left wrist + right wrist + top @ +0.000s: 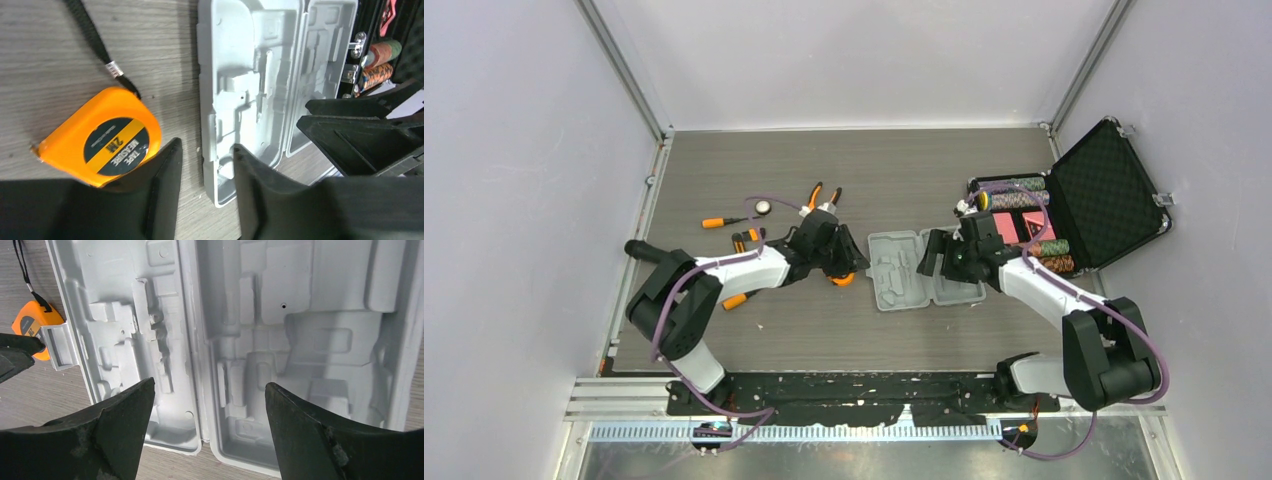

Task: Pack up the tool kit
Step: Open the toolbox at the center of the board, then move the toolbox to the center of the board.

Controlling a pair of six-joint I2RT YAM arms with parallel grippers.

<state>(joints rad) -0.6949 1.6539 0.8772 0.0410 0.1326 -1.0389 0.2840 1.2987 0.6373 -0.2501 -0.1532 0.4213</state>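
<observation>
tool kit case [922, 270]: lies open, every slot we see empty; tape measure [100, 142] just left of the case; pliers [824, 197] and screwdrivers [716, 222] further left, unpacked; left gripper [206, 146] partly parted, empty; right gripper [209, 385] wide, empty, over the case

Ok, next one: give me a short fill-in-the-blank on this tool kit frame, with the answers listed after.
1. The grey case lies ____ on the table, every slot empty.
2. The ____ tape measure sits outside the grey case, on the table.
3. The right gripper hangs over the grey case, jaws apart, holding ____.
Answers: open; orange; nothing.
</observation>
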